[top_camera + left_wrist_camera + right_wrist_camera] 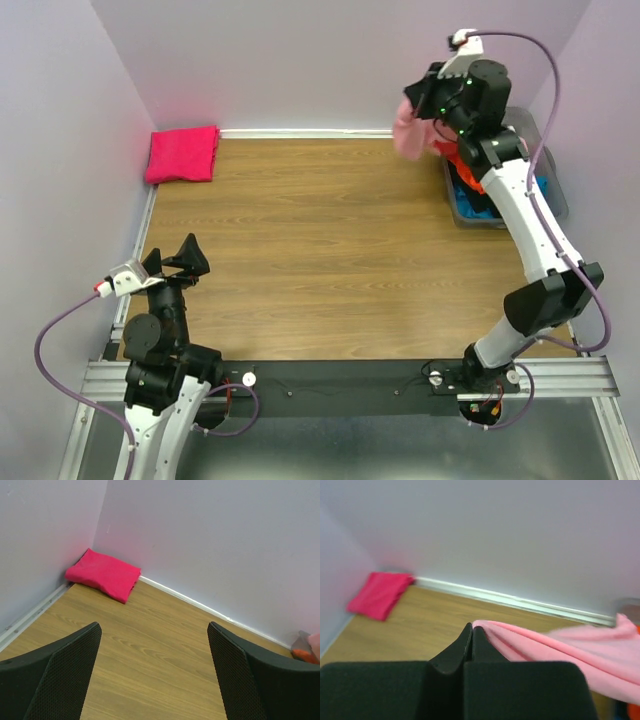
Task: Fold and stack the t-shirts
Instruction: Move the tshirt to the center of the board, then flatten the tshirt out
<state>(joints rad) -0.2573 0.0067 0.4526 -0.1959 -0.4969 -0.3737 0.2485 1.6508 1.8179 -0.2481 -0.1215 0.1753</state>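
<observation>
T-shirt, light pink (pixel 560 650), hangs raised above the grey bin (pixel 552 172) at the far right, one edge clamped in the tightly closed right pincer (pixel 471 630); orange (pixel 466 172) and blue (pixel 482 207) shirts lie heaped in that bin. T-shirt, magenta (pixel 183 153), lies folded in the far left corner of the counter (pixel 320 250), well apart from both pincers. Left pincer (pixel 153 630) hovers over the near left of the counter, spread wide, gripping nothing, facing that corner.
</observation>
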